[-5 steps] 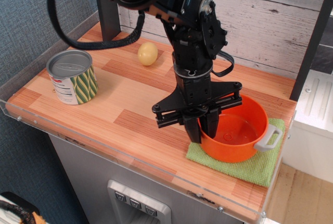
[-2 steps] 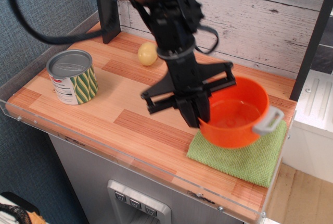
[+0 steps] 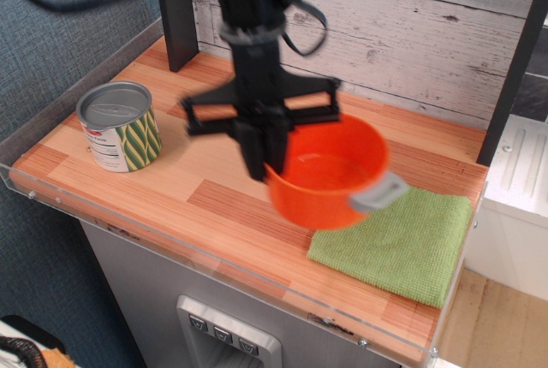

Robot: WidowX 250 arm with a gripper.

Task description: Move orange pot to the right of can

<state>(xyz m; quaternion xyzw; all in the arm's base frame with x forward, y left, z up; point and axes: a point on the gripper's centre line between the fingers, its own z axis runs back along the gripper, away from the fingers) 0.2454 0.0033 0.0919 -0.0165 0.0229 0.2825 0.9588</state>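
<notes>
Above the wooden tabletop [image 3: 214, 192], near its middle: one robot gripper [image 3: 261, 158], dark, with a wide black crossbar, pointing downward. Its fingers [image 3: 255, 156] are clamped on the left rim of the orange pot [image 3: 325, 181].

Item, the orange pot: round, bright orange, held off the tabletop and slightly tilted, blurred in the frame. It hangs to the right of the fingers and just below them. One grey loop handle [image 3: 378, 192] shows on its far right side; the other handle is hidden.

Item, the can [image 3: 120, 126]: silver top, white label with green-and-yellow leaf stripes. It stands upright on the tabletop, well to the left of the fingers, apart from the pot.

Item, green cloth [image 3: 394, 244]: lies flat on the tabletop, to the lower right of the fingers, beneath the pot's right edge and handle and not touching them.

Item, whitewashed plank wall [image 3: 428, 34]: behind the gripper.
</notes>
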